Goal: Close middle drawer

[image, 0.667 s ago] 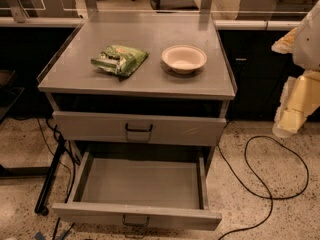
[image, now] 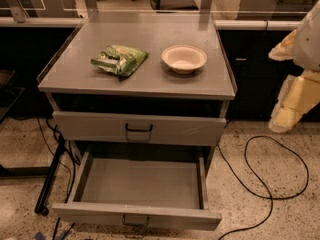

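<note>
The grey metal cabinet (image: 135,84) stands in the middle of the camera view. Its middle drawer (image: 140,184) is pulled far out toward me, an empty wide shallow tray. The drawer's low front panel (image: 90,213) carries a small dark handle (image: 135,222) at the bottom of the view. The taller top drawer (image: 100,126) above it sits almost flush, with its larger handle (image: 138,129). The bottom drawer is hidden under the open one. My gripper (image: 292,101), pale and yellowish, hangs at the right edge, well right of the cabinet, level with the cabinet top and touching nothing.
A green snack bag (image: 119,59) and a white bowl (image: 184,58) lie on the cabinet top. A black cable (image: 270,184) loops on the speckled floor at the right. Dark cables and a black stand leg (image: 50,179) are at the left. Dark counters run behind.
</note>
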Motion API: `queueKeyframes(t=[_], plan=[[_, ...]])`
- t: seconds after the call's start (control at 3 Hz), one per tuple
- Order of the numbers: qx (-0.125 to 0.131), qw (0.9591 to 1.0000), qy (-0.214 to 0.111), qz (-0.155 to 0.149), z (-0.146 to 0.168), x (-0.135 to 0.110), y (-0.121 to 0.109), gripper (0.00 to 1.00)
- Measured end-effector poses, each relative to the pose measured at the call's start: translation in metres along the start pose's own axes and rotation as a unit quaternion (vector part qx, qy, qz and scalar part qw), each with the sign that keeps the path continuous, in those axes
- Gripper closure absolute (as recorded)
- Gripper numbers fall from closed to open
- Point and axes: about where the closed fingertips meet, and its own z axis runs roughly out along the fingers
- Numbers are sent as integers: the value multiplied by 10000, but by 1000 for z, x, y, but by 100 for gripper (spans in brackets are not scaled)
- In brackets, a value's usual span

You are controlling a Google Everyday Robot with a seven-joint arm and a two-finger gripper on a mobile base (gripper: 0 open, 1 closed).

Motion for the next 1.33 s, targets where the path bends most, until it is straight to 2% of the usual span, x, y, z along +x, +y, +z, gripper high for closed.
queueKeyframes(t=[1.0, 1.33], plan=[[1, 10000, 0, 0, 0, 0, 0, 87], [1, 10000, 0, 0, 0, 0, 0, 100]])
